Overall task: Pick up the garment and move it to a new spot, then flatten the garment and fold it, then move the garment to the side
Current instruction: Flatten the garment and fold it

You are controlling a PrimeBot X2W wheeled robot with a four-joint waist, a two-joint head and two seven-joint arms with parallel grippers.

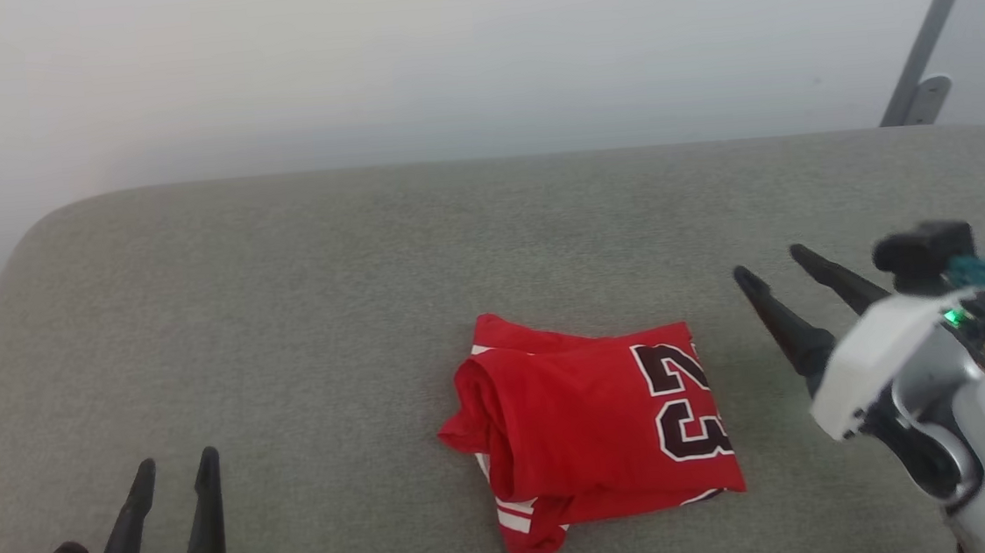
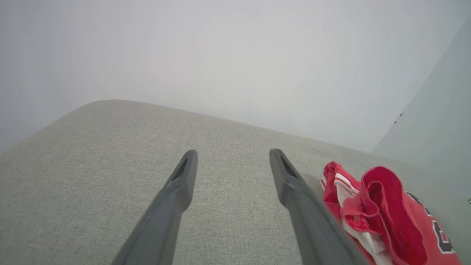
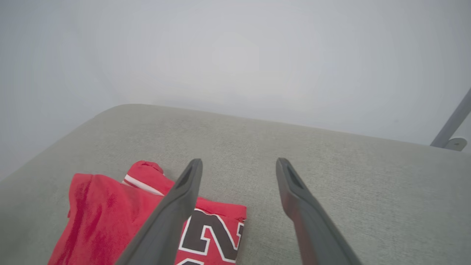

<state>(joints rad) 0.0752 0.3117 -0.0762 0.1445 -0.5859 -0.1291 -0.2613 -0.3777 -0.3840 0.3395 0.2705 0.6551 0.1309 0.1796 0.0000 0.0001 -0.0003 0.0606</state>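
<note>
My left gripper [image 1: 177, 459], lower left, and right gripper [image 1: 767, 261], right edge, both stand wide open and empty. The garment [image 1: 592, 427], a folded red jersey, lies lower centre on the grey padded surface [image 1: 281, 267], clear of both. It looks light, soft and floppy, so I would pinch all layers at its thick folded left edge.

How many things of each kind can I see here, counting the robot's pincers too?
Red folded garment: 1
Pincers: 2, left pincer and right pincer, both open and empty
Grey padded surface: 1
Grey metal strut: 1
Total: 5
</note>
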